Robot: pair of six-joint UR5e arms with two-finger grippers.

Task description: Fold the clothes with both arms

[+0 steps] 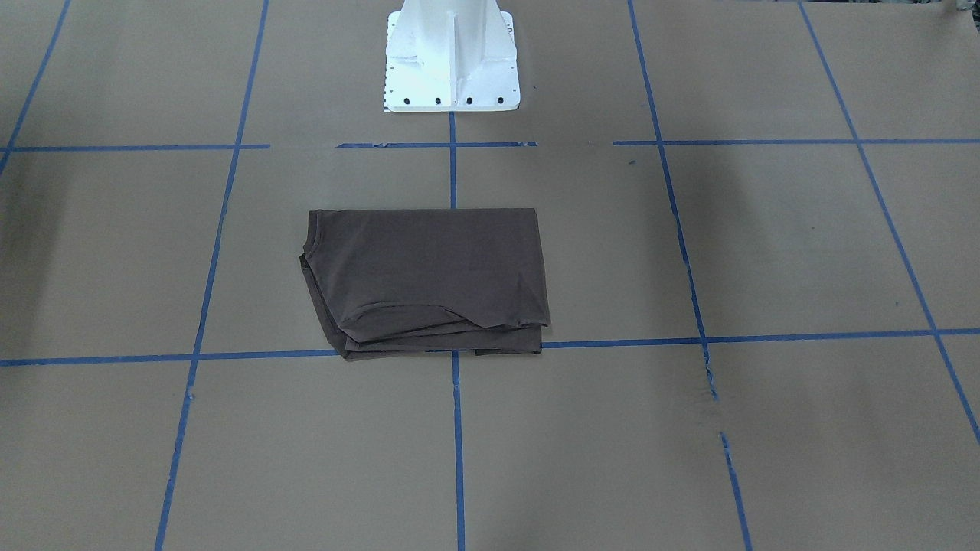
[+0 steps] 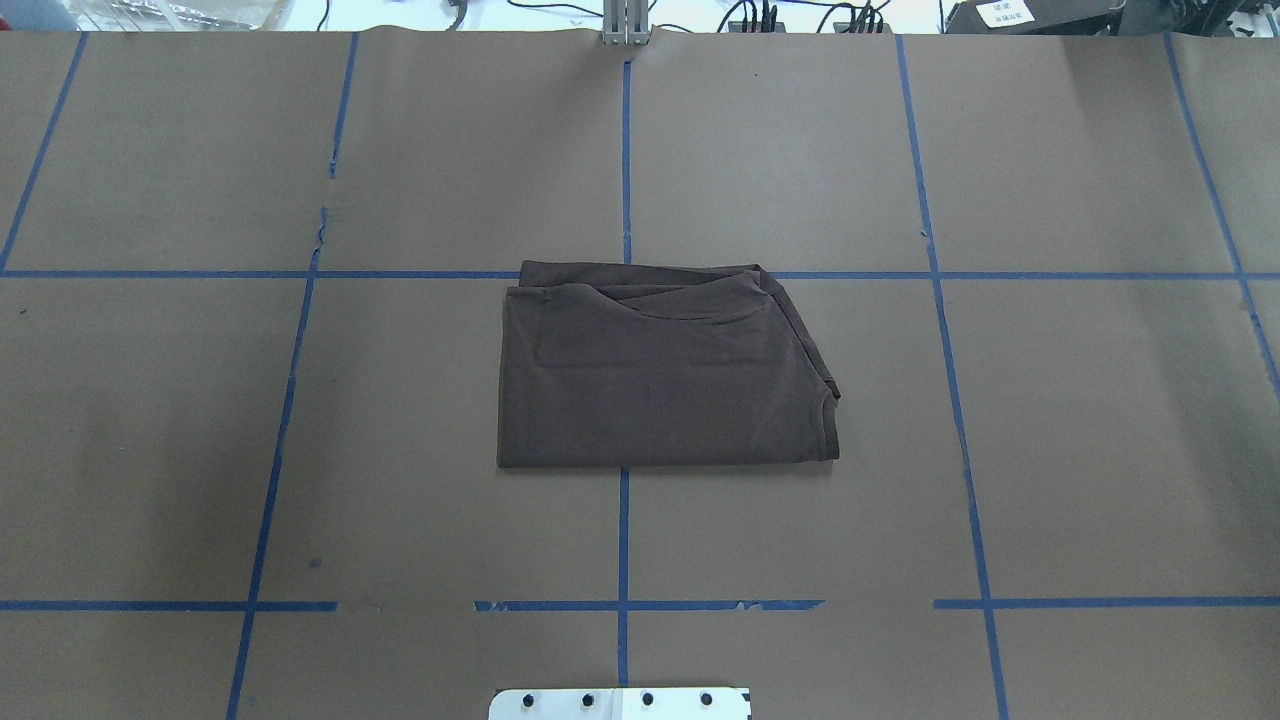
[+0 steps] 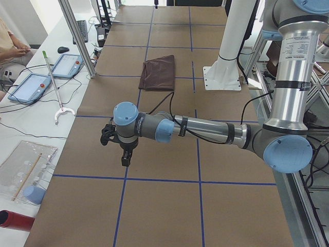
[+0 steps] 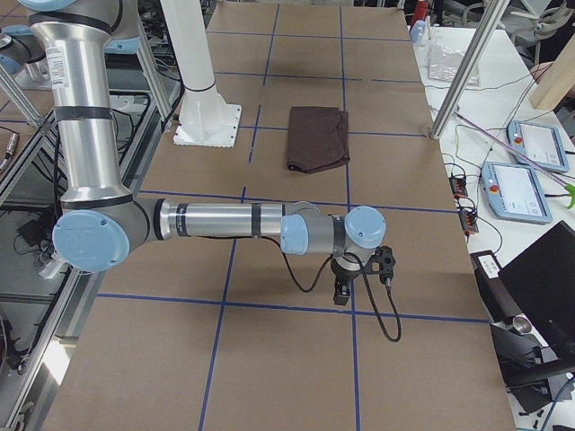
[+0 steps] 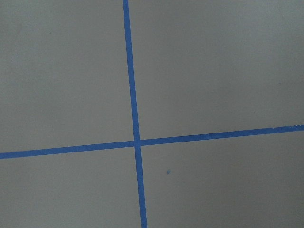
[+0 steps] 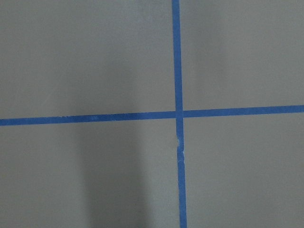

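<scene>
The dark brown T-shirt (image 1: 429,275) lies folded into a compact rectangle at the middle of the table, with its layered edges on the side away from the robot's base. It also shows in the overhead view (image 2: 660,380) and both side views (image 3: 158,72) (image 4: 316,137). Neither arm appears in the front or overhead views. My left gripper (image 3: 125,159) hangs over bare table far to the robot's left of the shirt. My right gripper (image 4: 340,294) hangs over bare table far to its right. Both show only in side views, so I cannot tell if they are open or shut. The wrist views show only brown paper and blue tape.
The white pedestal base (image 1: 452,69) stands at the robot's edge of the table. Blue tape lines (image 2: 624,150) grid the brown paper. Metal posts (image 3: 77,36) (image 4: 463,72), tablets (image 3: 30,86) and cables line the operators' side, where a person (image 3: 10,46) sits.
</scene>
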